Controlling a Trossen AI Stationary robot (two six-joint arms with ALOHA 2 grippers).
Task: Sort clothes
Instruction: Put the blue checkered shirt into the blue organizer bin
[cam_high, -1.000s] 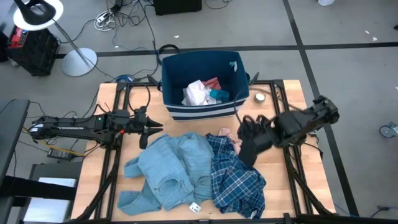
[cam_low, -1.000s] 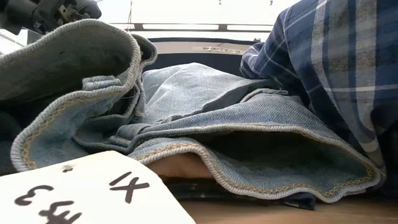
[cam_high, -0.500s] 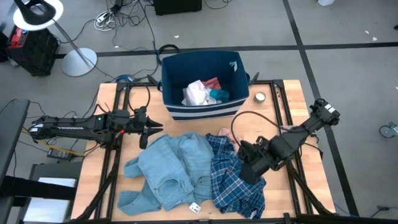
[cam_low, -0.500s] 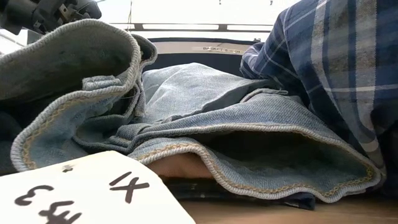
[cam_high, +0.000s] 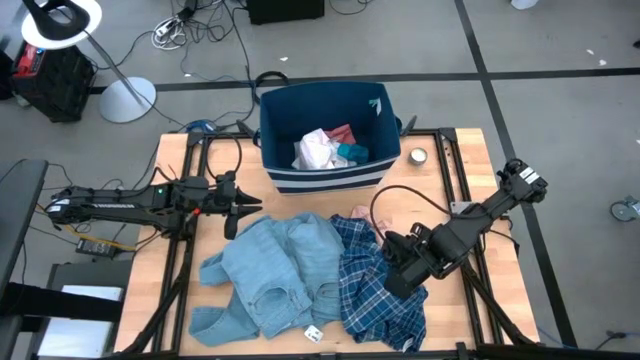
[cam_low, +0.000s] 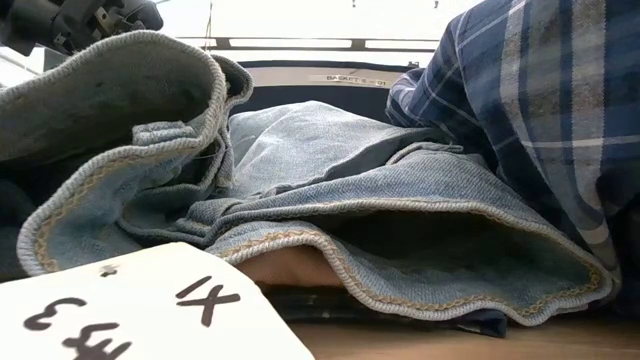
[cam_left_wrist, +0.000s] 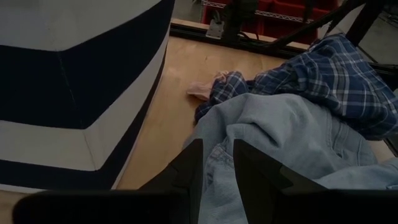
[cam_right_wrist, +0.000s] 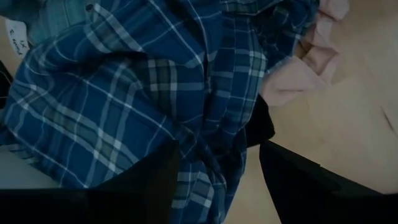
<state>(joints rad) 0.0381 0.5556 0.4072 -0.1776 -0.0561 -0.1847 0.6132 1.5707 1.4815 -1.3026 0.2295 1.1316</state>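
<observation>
High view puts the clothes in two groups. On the wooden table (cam_high: 170, 290), toward six o'clock from the centre, light blue denim pieces (cam_high: 270, 270) lie rumpled and spread out, with stitched hems and folds showing; a white paper tag (cam_high: 312, 333) sits at their six o'clock edge. Touching them at three o'clock is a navy-white plaid shirt (cam_high: 375, 295), crumpled in a heap. A pale pink item (cam_high: 362, 212) peeks out at the shirt's twelve o'clock edge. At twelve o'clock of the table stands a navy fabric bin (cam_high: 325, 125) with white stripes, holding a white piece (cam_high: 317, 150), a salmon-red piece (cam_high: 343, 133) and a teal piece (cam_high: 352, 152) bunched together.

The right gripper (cam_high: 400, 272) hangs above the plaid shirt's three o'clock side, its fingers part open with shirt fabric below them and nothing clamped. The left gripper (cam_high: 236, 208) hovers at about nine o'clock of the table, just beside the denim's upper edge, its fingers set narrowly apart and holding nothing.
</observation>
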